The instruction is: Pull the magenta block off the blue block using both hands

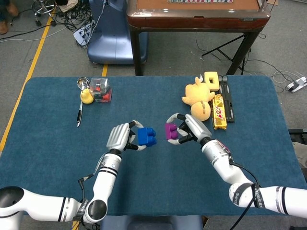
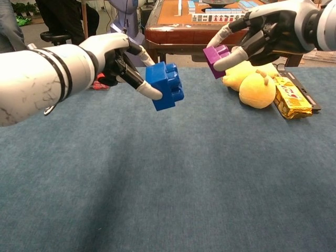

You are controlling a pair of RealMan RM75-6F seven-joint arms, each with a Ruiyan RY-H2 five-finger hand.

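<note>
Left hand [image 1: 121,137] pinching blue block [image 1: 146,136]; right hand [image 1: 191,130] pinching magenta block [image 1: 171,131]. Blocks apart, above counter [image 1: 53,139].

Glossy plastic blue block [image 2: 165,85] & magenta block [image 2: 215,54]; matt cloth table [image 2: 168,178].

blue block [image 1: 146,136] left | magenta block [image 1: 171,131] right | apart, above table [image 1: 48,143]
</note>
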